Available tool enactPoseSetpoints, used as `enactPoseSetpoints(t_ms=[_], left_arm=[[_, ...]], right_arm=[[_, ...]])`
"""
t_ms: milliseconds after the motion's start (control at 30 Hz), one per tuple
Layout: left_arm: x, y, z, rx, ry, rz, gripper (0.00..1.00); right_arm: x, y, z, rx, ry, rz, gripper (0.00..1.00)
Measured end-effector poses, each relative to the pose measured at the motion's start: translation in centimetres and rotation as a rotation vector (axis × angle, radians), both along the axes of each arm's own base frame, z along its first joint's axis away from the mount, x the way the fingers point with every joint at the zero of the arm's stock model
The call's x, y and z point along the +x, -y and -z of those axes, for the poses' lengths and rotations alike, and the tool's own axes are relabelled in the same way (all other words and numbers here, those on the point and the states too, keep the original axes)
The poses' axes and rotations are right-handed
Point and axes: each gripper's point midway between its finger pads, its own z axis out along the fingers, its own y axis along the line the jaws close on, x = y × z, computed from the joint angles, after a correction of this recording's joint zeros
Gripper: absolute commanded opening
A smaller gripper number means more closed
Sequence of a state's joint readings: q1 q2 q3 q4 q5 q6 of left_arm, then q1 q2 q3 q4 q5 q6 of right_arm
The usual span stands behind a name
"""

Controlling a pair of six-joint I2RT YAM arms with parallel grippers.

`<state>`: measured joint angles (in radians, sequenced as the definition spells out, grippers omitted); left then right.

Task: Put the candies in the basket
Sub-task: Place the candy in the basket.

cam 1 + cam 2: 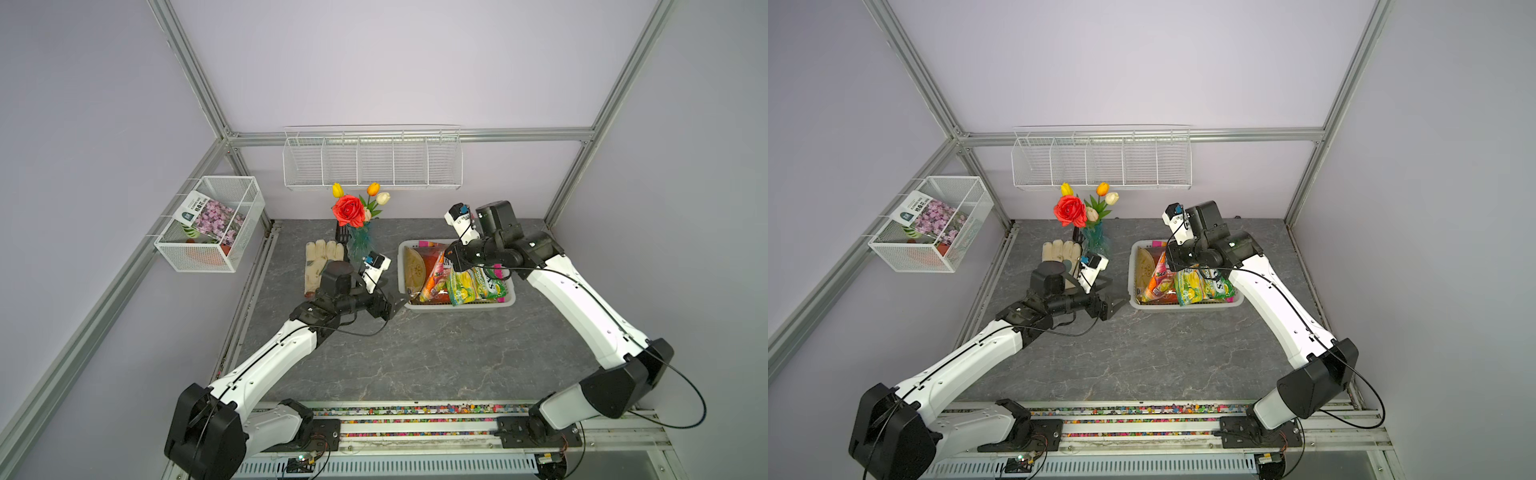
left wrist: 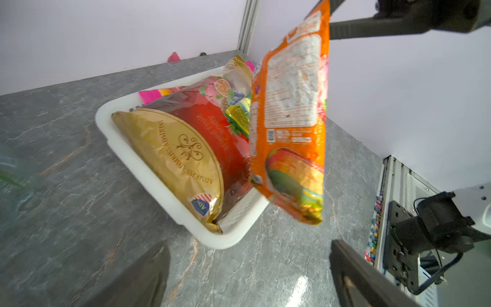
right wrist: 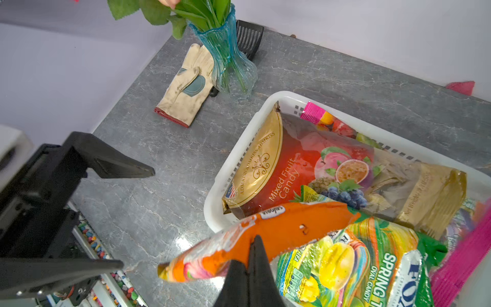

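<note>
The white basket (image 1: 401, 266) (image 1: 1132, 270) sits right of the table's centre. A gold bag (image 1: 413, 266) (image 2: 180, 159) (image 3: 260, 164), a yellow-green bag (image 1: 469, 284) (image 3: 345, 265) and a magenta bag (image 3: 457, 260) lie in it with other candies. My right gripper (image 1: 449, 253) (image 3: 255, 239) is shut on the top edge of an orange candy bag (image 1: 434, 278) (image 2: 292, 119) (image 3: 279, 228). That bag hangs over the basket's near left part. By the basket's front left corner my left gripper (image 1: 402, 301) (image 2: 249, 265) is open and holds nothing.
A blue glass vase of flowers (image 1: 357, 241) and a cream glove (image 1: 322, 262) stand left of the basket, behind my left wrist. A wire cube basket (image 1: 212, 224) hangs on the left wall. On the back wall is a long wire rack (image 1: 372, 160).
</note>
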<state>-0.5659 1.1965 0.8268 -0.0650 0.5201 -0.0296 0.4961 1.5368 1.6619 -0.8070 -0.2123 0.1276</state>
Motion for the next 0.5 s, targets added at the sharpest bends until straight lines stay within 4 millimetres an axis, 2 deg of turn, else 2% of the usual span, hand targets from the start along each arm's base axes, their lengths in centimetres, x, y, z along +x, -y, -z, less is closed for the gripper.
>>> enactPoseSetpoints(t_ms=[133,233,333,500], left_arm=[[-1.0,1.2,0.2,0.021,0.046,0.062,0.99],[-0.9,1.7,0.2,0.023,0.072,0.075,0.98],[0.0,1.9,0.6,0.030,0.085,0.049,0.92],[2.5,1.2,2.7,0.096,0.078,-0.064,0.92]], right_arm=[[-0.3,-0.3,-0.1,0.028,-0.020,-0.004,0.00],[-0.5,-0.5,-0.3,0.045,-0.031,-0.008,0.00],[-0.9,-0.7,-0.7,0.066,-0.034,-0.015,0.00],[-2.2,-1.1,-2.1,0.131,-0.051,-0.037,0.00]])
